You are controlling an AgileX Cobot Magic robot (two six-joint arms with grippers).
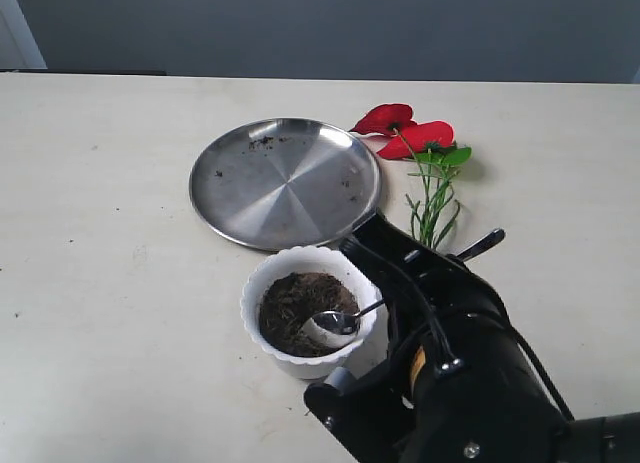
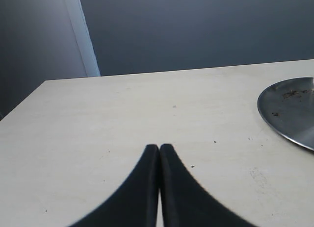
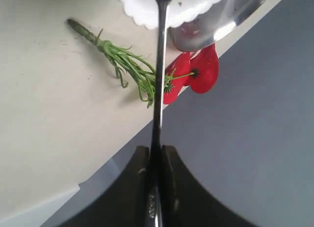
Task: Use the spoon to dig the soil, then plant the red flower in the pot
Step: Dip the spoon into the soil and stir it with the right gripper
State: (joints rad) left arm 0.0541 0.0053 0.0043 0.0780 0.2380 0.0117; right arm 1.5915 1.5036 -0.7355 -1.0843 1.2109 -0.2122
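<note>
From outside, digging is underway: the spoon (image 1: pixel 342 320) sits bowl-down in the soil (image 1: pixel 293 308) of the pot (image 1: pixel 268 283); the red flower (image 1: pixel 415 143) lies unplanted on the tabletop (image 1: pixel 100 233). My left gripper (image 2: pixel 159 149) is clenched, empty. My right gripper (image 3: pixel 156 156) grasps the spoon's handle; the hollow's depth seems slight.

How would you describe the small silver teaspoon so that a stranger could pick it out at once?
Start at the round steel plate mid-table; just in front stands the white scalloped plastic pot of dark soil. The small shiny metal teaspoon dips into that soil, its thin handle pinched by the right gripper, unlike the plate lying flat.
</note>
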